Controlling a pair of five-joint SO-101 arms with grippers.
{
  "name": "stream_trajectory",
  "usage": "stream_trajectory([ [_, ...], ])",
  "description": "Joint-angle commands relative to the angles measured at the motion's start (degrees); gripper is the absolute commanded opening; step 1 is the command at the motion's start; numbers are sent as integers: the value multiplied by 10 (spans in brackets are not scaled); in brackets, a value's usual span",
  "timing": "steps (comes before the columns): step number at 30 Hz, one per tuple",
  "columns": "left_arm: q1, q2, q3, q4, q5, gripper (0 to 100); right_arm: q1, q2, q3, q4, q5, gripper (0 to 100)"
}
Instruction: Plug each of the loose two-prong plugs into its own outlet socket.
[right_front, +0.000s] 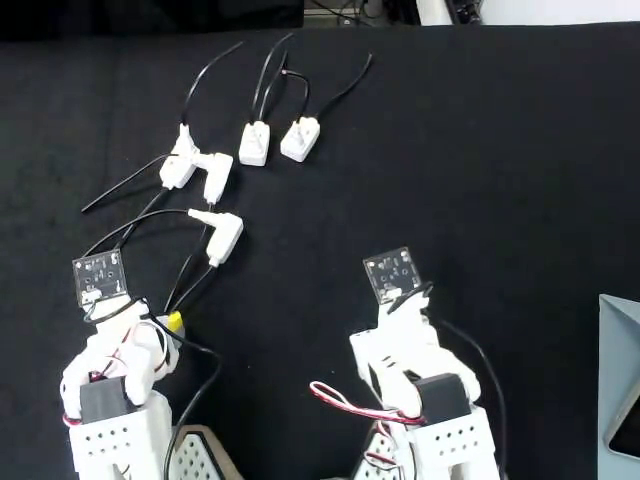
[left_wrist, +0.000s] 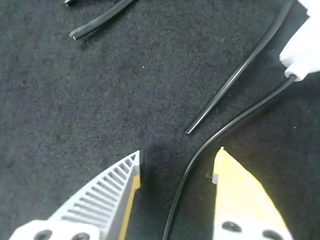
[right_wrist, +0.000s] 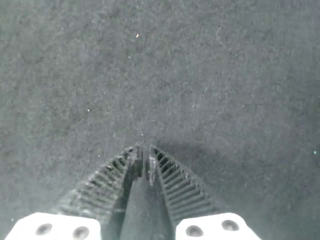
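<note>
Surface: bench (right_front: 500, 150) under a black cloth, matte, with a fine felt-like nap in both wrist views.
Room: narrow strip beyond the far edge, dark on one side, bright on the other, with a few wires.
Edge object: grey box (right_front: 620, 385) at the right border, with smooth flat faces, cut off by the frame.
Far pieces: first white block (right_front: 255, 143) and second white block (right_front: 300, 138), just beside each other and not touching, each with two thin cables curving away.
Joined pair (right_front: 197, 166): two white bodies touching, left of the far pieces; cannot tell plug from socket.
Near plug (right_front: 224, 236): white, elongated, of smooth hard plastic, between the joined pair and the left arm.
Cables (left_wrist: 240, 70): black, round, slightly glossy, lying loose on the cloth.
Left end effector (left_wrist: 179, 151): wide open, gripping nothing; one finger ribbed and pale, the other plain yellow; one black cable on the cloth passing between them.
Right end effector (right_wrist: 143, 148): ribbed fingertips pressed together, nothing between them, over bare cloth.
</note>
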Motion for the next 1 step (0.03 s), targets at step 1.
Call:
stream_trajectory([
  [1,-5,-3,11,4,-6,234,5,-49,-5,4,0,23],
])
